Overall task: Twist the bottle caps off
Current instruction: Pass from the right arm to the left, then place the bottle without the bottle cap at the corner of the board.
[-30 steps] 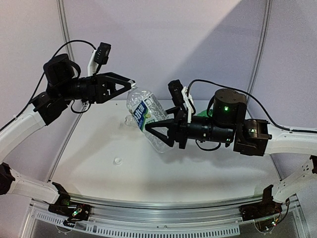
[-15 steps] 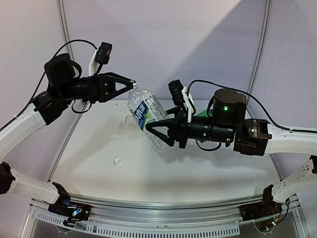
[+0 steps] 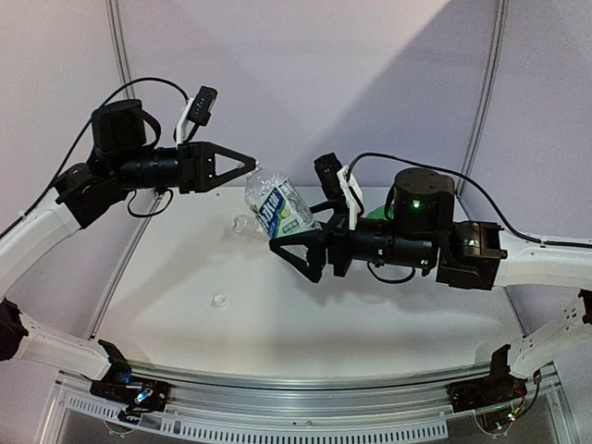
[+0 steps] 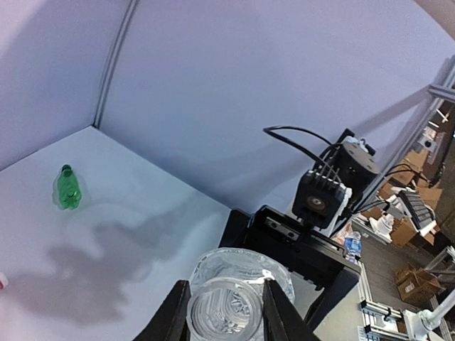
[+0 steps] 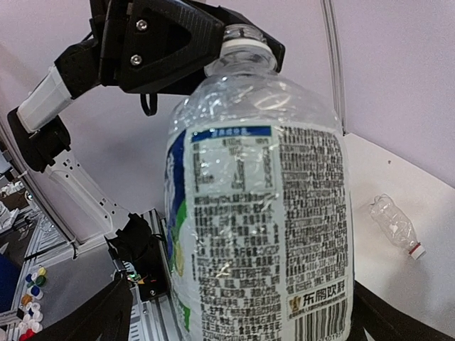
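Note:
The clear bottle (image 3: 277,207) with the blue-white label hangs tilted in the air between my arms. My left gripper (image 3: 250,167) is shut on its uncapped neck, which fills the gap between the fingers in the left wrist view. My right gripper (image 3: 291,252) is open. Its fingers (image 5: 117,312) stand on either side of the bottle's lower body (image 5: 263,213), with a gap on the left side. A shorter clear unlabelled bottle (image 3: 242,225) lies on the table behind. The green bottle (image 4: 68,188) lies on its side with its green cap on.
A small loose cap (image 3: 219,301) lies on the white table (image 3: 185,277) at front left. The unlabelled bottle (image 5: 394,224) lies near the back wall. The green bottle (image 3: 375,211) is mostly hidden behind my right arm. A metal rail (image 3: 305,421) runs along the near edge.
My right gripper has opened off the labelled bottle's body. My left gripper closed on the neck and now carries the bottle, which has shifted slightly down and right.

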`<state>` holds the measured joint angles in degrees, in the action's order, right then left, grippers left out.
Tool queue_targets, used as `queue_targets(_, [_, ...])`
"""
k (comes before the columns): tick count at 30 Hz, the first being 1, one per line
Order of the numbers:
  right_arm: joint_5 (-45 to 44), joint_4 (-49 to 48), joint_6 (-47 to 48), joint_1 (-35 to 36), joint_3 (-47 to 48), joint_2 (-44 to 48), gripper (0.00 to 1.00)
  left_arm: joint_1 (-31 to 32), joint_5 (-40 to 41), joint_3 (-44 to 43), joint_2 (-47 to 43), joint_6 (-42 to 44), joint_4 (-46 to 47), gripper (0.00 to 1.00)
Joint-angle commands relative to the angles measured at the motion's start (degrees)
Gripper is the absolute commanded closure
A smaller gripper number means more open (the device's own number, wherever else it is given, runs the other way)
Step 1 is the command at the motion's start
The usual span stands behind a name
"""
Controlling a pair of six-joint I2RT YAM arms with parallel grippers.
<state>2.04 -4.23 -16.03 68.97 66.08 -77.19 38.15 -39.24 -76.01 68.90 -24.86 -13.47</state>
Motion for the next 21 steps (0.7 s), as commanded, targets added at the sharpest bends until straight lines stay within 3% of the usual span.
queue_targets(1, [-4.68, 0.93, 0.32, 0.26, 0.83, 1.23, 0.01, -0.27, 12.39, -1.05, -0.79, 3.48, -6.19, 1.0])
queue_targets(7, [-14.42, 3.48, 1.28, 0.32, 0.11, 1.91, 0.01, -0.31, 21.71, -2.13, -1.89, 5.58, -11.82, 1.0])
queue_targets(21, [-19.19, 6.24, 0.7, 0.31, -1.14, 3.29, 0.01, -0.65, 52.99, 2.77, -7.55, 5.24, -25.6, 1.0])
